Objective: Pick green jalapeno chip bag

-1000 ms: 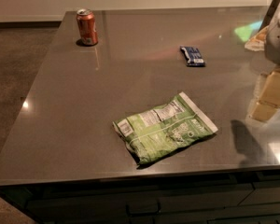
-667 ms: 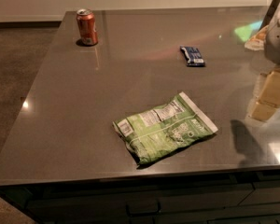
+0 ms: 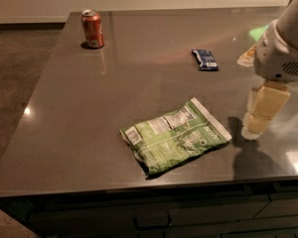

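The green jalapeno chip bag (image 3: 175, 136) lies flat on the dark grey table (image 3: 89, 128), near the front edge, label side up with its white sealed edge pointing right. My gripper (image 3: 260, 114) hangs at the right side of the view, pale yellow fingers pointing down, just to the right of the bag and above the table. It holds nothing that I can see.
A small dark blue wrapper (image 3: 204, 59) lies behind the bag toward the right. A red soda can (image 3: 92, 29) stands at the back left corner. The table's front edge runs along the bottom, and the floor lies to the left.
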Robot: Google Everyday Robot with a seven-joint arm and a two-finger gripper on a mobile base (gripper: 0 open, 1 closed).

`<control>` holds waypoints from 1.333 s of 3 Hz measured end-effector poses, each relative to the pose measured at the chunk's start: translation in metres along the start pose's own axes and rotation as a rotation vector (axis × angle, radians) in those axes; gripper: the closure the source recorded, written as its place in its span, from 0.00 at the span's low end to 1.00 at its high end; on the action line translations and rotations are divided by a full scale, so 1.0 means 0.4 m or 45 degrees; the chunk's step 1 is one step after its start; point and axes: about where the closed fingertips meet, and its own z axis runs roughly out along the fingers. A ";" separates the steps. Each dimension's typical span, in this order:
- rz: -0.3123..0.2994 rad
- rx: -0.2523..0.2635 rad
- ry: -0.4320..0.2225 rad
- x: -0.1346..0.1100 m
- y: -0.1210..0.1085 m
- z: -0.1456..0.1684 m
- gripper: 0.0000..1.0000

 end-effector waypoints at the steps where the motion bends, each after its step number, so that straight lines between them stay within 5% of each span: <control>1: -0.055 -0.076 -0.007 -0.021 0.008 0.090 0.00; 4: -0.163 -0.169 -0.108 -0.148 0.084 0.237 0.00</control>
